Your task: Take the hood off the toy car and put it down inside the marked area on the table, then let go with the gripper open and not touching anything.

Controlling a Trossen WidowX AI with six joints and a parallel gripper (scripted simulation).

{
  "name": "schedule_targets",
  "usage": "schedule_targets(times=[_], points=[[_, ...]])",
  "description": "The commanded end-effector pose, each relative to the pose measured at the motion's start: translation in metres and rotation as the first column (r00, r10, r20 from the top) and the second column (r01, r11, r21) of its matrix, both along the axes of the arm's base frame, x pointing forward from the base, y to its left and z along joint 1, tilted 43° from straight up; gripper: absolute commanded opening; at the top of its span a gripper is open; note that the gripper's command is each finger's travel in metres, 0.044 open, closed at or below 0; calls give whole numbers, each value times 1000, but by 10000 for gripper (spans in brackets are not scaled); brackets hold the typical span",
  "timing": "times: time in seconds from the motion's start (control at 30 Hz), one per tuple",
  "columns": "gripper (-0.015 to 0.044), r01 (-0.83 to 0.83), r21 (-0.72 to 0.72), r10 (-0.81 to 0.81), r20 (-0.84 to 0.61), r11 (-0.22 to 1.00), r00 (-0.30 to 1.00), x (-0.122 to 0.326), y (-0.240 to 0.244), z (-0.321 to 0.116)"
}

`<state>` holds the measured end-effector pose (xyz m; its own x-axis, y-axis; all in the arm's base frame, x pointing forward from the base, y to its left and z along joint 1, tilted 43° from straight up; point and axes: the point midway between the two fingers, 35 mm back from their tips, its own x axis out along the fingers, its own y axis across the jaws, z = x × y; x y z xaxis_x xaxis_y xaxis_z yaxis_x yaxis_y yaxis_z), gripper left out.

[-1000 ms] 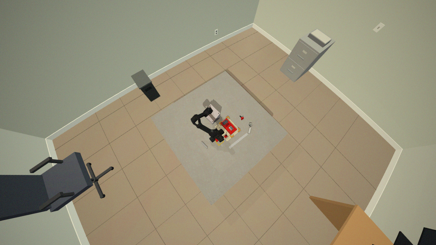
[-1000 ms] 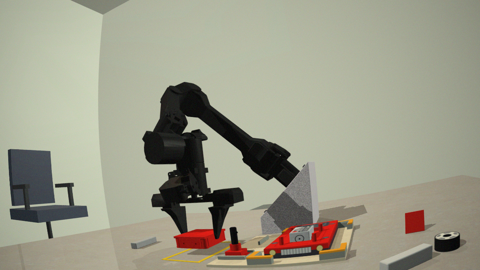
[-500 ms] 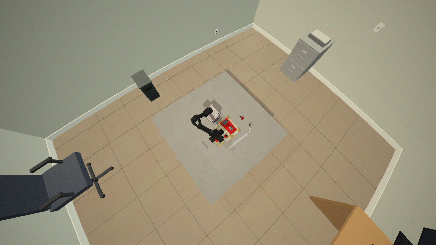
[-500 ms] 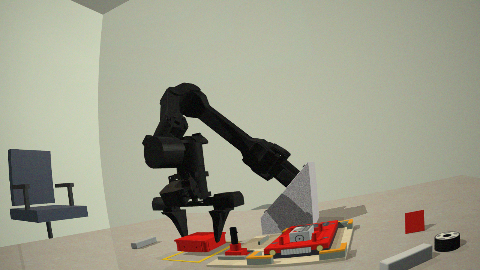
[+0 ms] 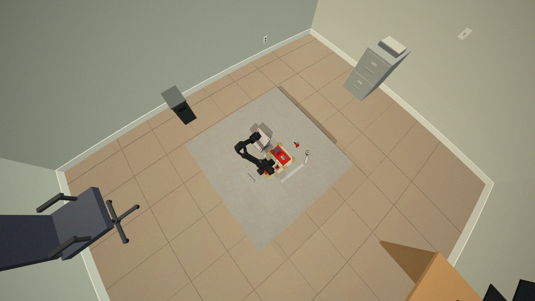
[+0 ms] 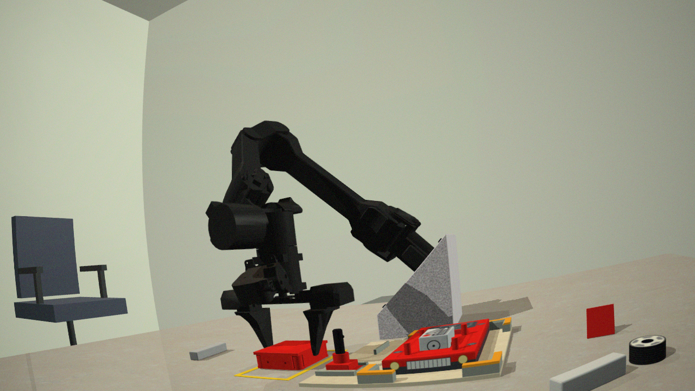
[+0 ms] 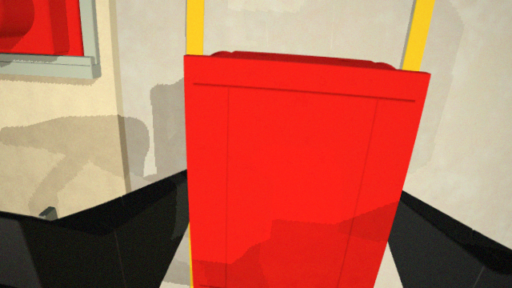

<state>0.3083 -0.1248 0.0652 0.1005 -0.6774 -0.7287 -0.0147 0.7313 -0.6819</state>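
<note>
The red box-shaped hood (image 5: 266,172) (image 6: 274,360) (image 7: 292,152) is level, off the car, and over the yellow-outlined marked area (image 5: 268,177) (image 6: 262,377) (image 7: 195,28). It is at or very close to the table; contact under it is hidden. My gripper (image 6: 292,349) (image 7: 290,190) points down and is shut on the hood, one black finger against each long side. The wrist view shows two yellow lines running on past the hood's far end. The red toy car (image 5: 286,161) (image 6: 473,342) sits to the right in the exterior view, its engine bay open.
A red holder (image 6: 340,362) with an upright black post stands on the board (image 6: 340,383) (image 7: 60,96), close beside the gripper's right finger. The grey wedge stand (image 6: 432,291) is behind the car. A red panel (image 6: 600,321), a wheel (image 6: 647,349) and grey bars (image 6: 590,373) (image 6: 208,351) lie around.
</note>
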Motion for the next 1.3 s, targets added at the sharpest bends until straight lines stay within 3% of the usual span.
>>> schedule_targets(times=[0.0,0.5,0.77,1.27], points=[[52,0,0,0,1,1000,1000,0,0,0],[440,0,1,0,0,1000,1000,0,2,2],[440,1,3,-1,-2,1000,1000,-6,46,49],[440,1,3,-1,-2,1000,1000,-7,48,51]])
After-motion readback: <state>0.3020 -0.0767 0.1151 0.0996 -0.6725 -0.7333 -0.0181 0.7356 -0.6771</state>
